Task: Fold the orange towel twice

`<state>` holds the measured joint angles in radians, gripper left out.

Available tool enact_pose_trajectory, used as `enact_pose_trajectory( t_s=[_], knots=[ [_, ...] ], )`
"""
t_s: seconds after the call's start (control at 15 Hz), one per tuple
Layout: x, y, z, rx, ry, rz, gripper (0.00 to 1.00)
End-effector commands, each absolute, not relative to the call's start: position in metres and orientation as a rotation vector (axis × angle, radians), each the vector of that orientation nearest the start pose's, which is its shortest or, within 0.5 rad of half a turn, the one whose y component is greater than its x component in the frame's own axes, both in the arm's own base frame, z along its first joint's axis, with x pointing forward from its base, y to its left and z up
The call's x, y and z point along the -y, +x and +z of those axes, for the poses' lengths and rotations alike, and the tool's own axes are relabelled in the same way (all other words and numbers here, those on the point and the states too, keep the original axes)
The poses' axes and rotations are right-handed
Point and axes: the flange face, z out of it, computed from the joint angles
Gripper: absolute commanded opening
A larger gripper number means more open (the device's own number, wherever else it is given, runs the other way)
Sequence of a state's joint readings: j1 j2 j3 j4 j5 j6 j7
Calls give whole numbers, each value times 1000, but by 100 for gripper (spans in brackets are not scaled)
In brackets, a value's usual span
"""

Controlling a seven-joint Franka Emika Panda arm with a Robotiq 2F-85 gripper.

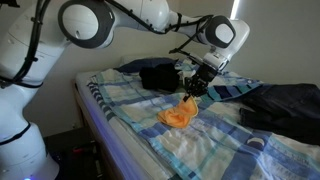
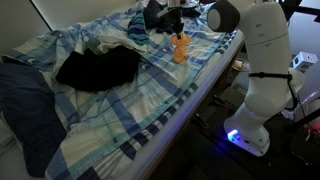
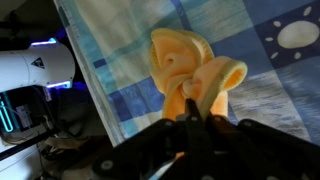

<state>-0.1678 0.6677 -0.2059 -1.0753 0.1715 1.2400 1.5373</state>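
Gripper (image 3: 190, 103) pinched shut on the bunched orange towel (image 3: 180, 60); a thin hold may slip, dropping it crumpled

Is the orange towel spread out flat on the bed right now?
No, the orange towel is bunched into a crumpled lump, pinched at its top by the gripper.

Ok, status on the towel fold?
Claw shut on the orange towel. Towel hangs bunched over the plaid sheet, no clean fold visible. Dark clothes lie close by on the sheet.
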Motion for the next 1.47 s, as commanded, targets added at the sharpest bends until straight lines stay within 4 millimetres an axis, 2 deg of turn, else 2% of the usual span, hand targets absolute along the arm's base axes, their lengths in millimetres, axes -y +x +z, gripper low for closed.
enact_pose_trajectory(
  t_s=[0.0, 0.27, 0.53, 0.73, 1.0, 1.2, 1.27, 1.4],
  knots=[
    [172, 619, 423, -2681, -2012, 747, 4],
    [158, 594, 418, -2708, -2077, 778, 4],
    [136, 580, 400, -2708, -2130, 773, 4],
    [118, 589, 378, -2676, -2133, 723, 4],
    [105, 605, 366, -2640, -2079, 606, 4],
    [104, 613, 366, -2635, -2030, 529, 5],
    [108, 616, 362, -2630, -2091, 563, 5],
    [108, 618, 362, -2625, -2084, 546, 5]
  ],
)
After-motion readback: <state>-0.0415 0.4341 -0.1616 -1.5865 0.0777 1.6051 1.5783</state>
